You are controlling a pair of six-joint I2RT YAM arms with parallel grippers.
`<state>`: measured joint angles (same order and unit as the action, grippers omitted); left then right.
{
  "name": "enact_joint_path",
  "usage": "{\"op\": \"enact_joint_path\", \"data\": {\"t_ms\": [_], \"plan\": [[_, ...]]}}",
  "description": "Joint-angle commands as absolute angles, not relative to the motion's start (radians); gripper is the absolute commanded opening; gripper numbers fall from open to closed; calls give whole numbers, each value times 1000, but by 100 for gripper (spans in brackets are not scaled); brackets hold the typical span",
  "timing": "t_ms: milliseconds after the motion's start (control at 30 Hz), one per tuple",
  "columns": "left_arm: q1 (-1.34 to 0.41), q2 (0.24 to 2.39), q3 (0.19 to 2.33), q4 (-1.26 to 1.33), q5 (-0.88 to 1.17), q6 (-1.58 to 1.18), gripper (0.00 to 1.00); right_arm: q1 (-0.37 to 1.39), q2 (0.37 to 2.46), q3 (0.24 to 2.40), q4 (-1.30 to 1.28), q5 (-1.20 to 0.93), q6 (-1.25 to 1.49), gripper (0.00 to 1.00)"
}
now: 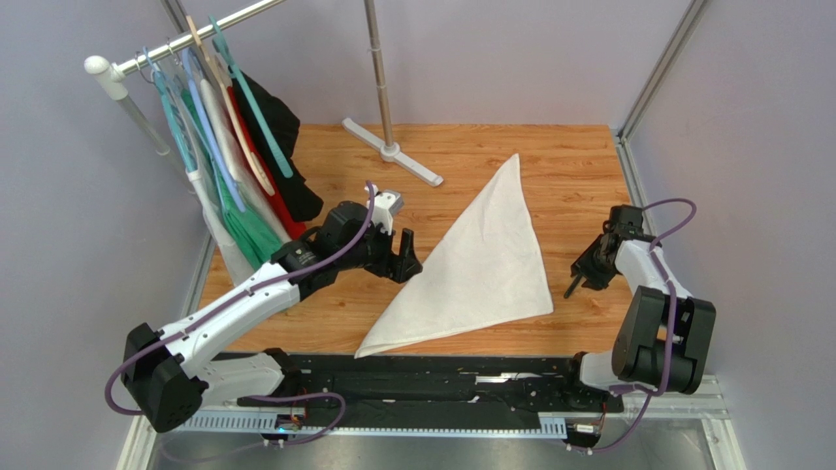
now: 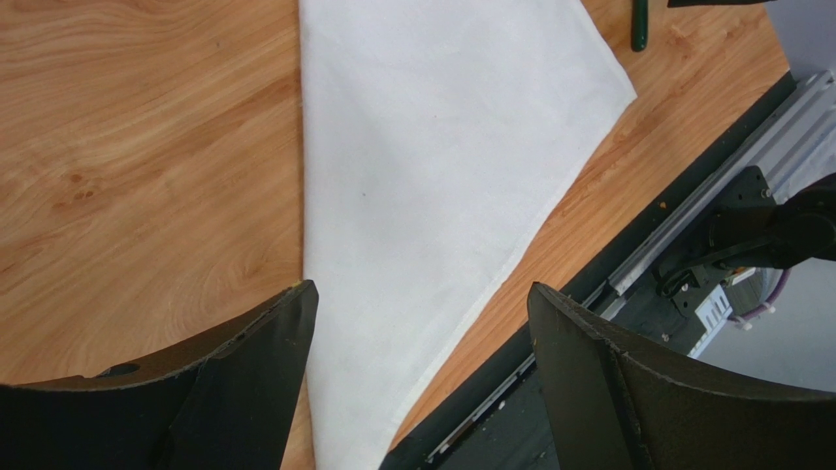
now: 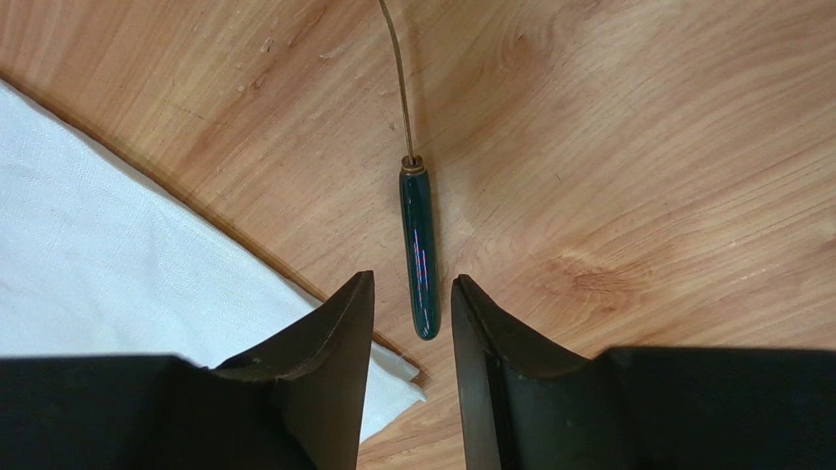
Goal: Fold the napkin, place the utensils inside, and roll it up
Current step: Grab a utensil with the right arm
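The top view shows the napkin (image 1: 486, 264) folded into a triangle on the wooden table (image 1: 549, 157), with the left gripper (image 1: 405, 260) just beside its left edge and the right gripper (image 1: 577, 282) off its right corner. Only the right wrist view shows the utensil (image 3: 419, 235) clearly. It has a dark green handle on a thin metal stem and lies on bare wood near the napkin's corner, its butt end between the right gripper's narrowly parted fingers, which do not pinch it. The left wrist view shows the left gripper spread wide above the napkin's edge, holding nothing.

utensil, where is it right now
Right wrist view: the utensil lies on the wooden table on the robot's right side, just beside a corner of the napkin, its dark green handle end between the open fingers of the right end effector.
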<state>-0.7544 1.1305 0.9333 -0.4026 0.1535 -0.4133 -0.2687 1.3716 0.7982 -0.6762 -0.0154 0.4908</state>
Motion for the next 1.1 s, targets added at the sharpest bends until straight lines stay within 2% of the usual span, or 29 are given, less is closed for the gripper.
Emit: {"op": "enact_joint_path", "data": {"t_ms": [0,233,400,633,767,1067], "plan": [[-741,1124,907,-425,179,-390,88,-267,1413,789,-617,-15,512,38],[-742,1101,926,-463,204,-380,88,-265,1448,776,-574,-8,515,37],[-736,1083,974,-546,227,-333,88,-267,1535,804,-545,-32,511,31],[-700,1042,1055,-653,158,-236,88,-267,1580,815,-555,-34,483,0],[-649,1051,1057,-649,202,-226,88,-265,1526,834,-601,-23,460,0],[-558,1072,1062,-638,251,-187,88,-200,1370,1031,-811,-26,442,0]]}}
